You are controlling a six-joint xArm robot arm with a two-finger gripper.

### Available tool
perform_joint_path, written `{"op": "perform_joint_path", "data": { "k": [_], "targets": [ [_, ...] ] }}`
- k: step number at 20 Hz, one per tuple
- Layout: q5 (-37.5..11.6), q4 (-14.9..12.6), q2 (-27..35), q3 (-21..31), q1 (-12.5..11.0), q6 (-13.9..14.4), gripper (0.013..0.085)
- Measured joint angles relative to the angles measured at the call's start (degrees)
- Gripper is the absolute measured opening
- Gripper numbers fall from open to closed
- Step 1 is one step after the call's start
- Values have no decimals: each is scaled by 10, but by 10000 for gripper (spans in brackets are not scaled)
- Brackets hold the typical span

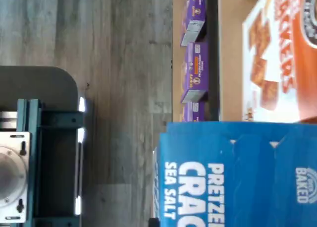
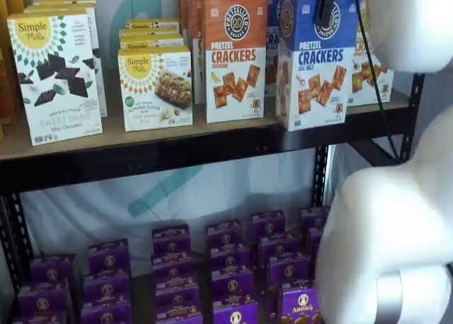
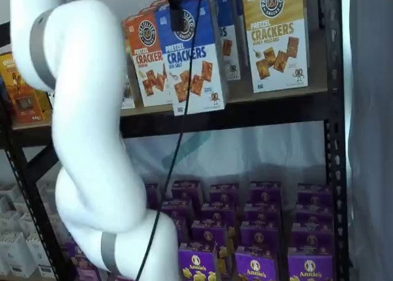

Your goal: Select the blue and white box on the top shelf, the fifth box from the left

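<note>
Box: tall blue-and-white cardboard pretzel cracker box [image 2: 312,59] tipped past the front rail of the tan wooden top shelf [image 2: 141,141] | Grip: black-fingered gripper [image 3: 175,5] at its top, closure hidden — cannot tell | Tip: draw straight out, clear of the orange-topped cheddar box [image 2: 234,55].

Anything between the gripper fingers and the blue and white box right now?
Nothing: in both shelf views the gripper is already at the top of the blue and white box, with no other box between.

The tan top shelf [image 2: 141,136] carries cracker boxes. The blue and white box [image 2: 315,55] overhangs its black front rail, beside the orange cheddar box [image 2: 234,55].
</note>
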Motion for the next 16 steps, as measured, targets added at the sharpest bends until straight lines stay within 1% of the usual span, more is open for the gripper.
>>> {"op": "perform_joint_path", "data": {
  "k": [3,10,12,16],
  "targets": [
    [0,-2,-32,32,1,0,610],
    [3,-21,-97,112,0,-10,610],
    [-1,-20,-113,135,-3,-14,610],
    [-6,-9,-140,178,-15,-23,610]
  ]
}}
